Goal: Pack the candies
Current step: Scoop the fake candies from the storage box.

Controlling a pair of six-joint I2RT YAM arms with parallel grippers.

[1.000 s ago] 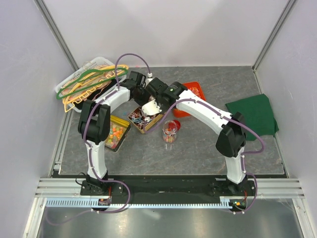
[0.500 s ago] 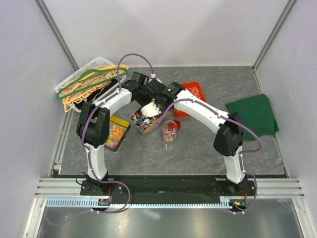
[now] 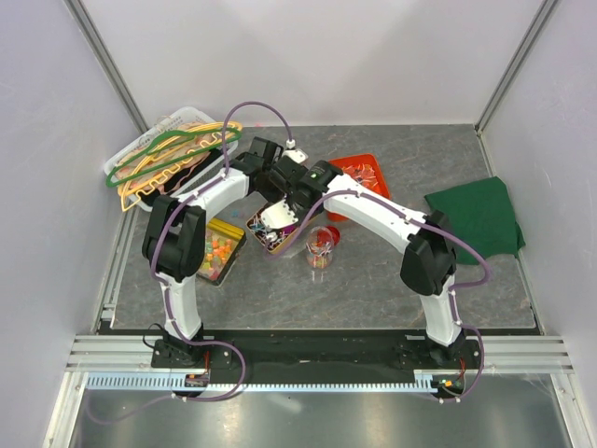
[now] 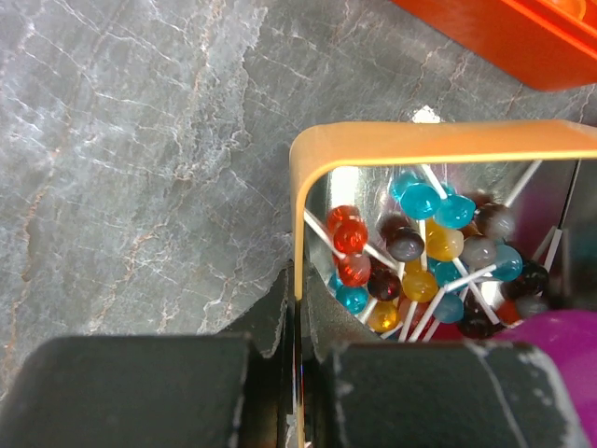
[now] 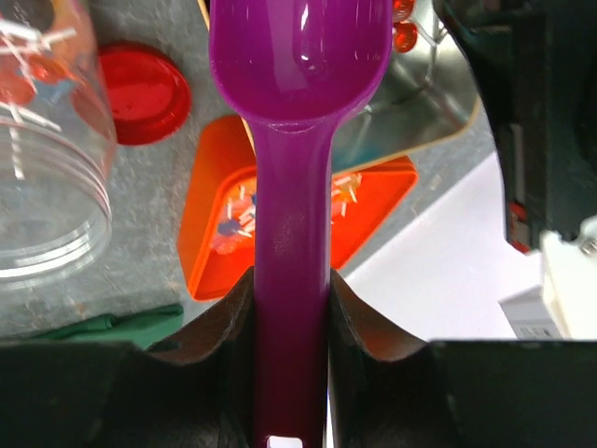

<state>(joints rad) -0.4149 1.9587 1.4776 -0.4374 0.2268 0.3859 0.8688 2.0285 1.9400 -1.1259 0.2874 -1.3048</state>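
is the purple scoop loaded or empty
Empty: the right wrist view shows the purple scoop with a bare, glossy bowl and nothing lying in the visible part.

Grey marbled table (image 3: 373, 280). Far left: clear plastic bin (image 3: 117, 159) stacked with green, yellow and orange wire hangers (image 3: 173, 149). Right: dark green folded cloth (image 3: 476, 219). Centre: open yellow-rimmed metal tin (image 3: 261, 238) of mixed coloured sweets. White left arm (image 3: 215, 191) and white right arm (image 3: 378, 210) meet wrist to wrist right above it; the right one holds a purple scoop. Left of it: second yellow-rimmed tin (image 3: 233, 257) with small orange and green candies (image 3: 216, 250), partly under the left arm. Far side, right of centre: orange plastic tray (image 3: 368, 161). Near of that: clear plastic jar (image 3: 320, 252), round red lid (image 3: 334, 233) just beside it.
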